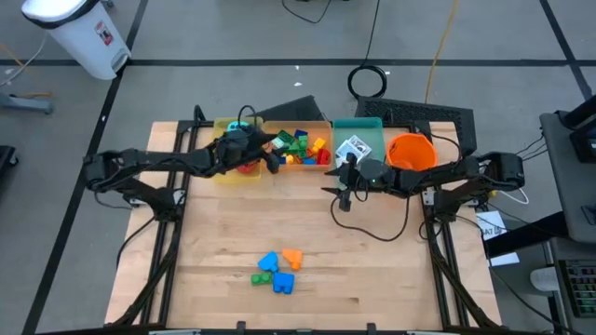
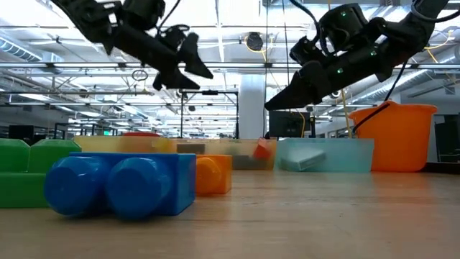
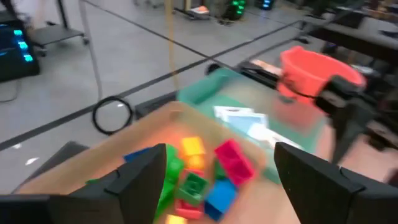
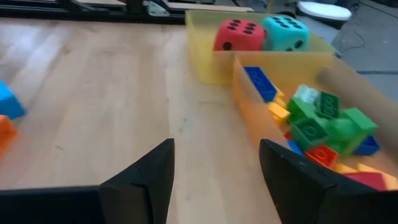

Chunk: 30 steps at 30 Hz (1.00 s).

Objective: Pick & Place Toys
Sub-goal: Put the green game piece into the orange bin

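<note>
My left gripper (image 1: 271, 155) hangs open and empty above the orange tray (image 1: 319, 166), which is full of multicoloured bricks (image 3: 205, 177). My right gripper (image 1: 342, 186) hangs open and empty above the bare table, just in front of the teal tray (image 1: 371, 126). That tray holds white card packs (image 1: 353, 148). A red die (image 4: 239, 34) and a cyan die (image 4: 285, 32) sit side by side in the yellow tray (image 4: 202, 50). A few loose blue, orange and green bricks (image 1: 277, 270) lie on the table near its front edge.
An orange bucket (image 1: 411, 152) stands right of the teal tray at the back right. The three trays stand in a row along the far edge. Bare wood (image 1: 279, 214) lies between the trays and the loose bricks. A black cable (image 1: 372, 228) trails under my right arm.
</note>
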Available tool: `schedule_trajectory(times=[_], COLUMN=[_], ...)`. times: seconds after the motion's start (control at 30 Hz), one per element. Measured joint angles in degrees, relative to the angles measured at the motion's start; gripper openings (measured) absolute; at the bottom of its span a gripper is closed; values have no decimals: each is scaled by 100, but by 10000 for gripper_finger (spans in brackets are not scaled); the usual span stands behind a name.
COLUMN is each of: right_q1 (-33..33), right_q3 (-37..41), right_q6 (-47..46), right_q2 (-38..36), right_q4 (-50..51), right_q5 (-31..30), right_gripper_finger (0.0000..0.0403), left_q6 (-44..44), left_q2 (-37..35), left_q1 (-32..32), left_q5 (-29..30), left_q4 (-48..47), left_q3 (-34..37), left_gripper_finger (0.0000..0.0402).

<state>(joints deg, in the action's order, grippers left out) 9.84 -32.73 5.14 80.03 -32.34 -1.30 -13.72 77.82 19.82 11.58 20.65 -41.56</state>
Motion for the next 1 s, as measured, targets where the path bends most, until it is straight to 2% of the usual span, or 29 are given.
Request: schedule_trajectory(times=[0.17, 0.37, 0.53, 0.73, 0.8, 0.93, 1.0], right_q1=[-334, -803, -1323, -1887, -2042, -2309, -2421], right_q3=[-2, -4, -4, -7, -7, -9, -9], right_q6=[-109, -149, -113, -241, -389, -607, -683], right_q2=[0, 0, 2, 2, 2, 2, 2], right_q4=[-187, -404, -633, -985, -1084, -1130, -1158], right_q5=[-4, -40, -643, -646, -648, -636, -640], right_gripper_finger=[203, 201, 203, 226, 232, 235, 233], left_q6=[-97, -267, -644, -1011, -1072, -1063, -1063], left_q2=[-282, -304, -304, -304, -304, -304, -301], left_q1=[-483, -1091, -1553, -2095, -2307, -2923, -3328], left_q5=[-12, -13, -12, -11, -179, -892, -986], left_q4=[-285, -420, -471, -476, -545, -552, -566], left_q3=[0, 0, 0, 0, 0, 0, 0], left_gripper_finger=[294, 294, 294, 294, 294, 294, 294])
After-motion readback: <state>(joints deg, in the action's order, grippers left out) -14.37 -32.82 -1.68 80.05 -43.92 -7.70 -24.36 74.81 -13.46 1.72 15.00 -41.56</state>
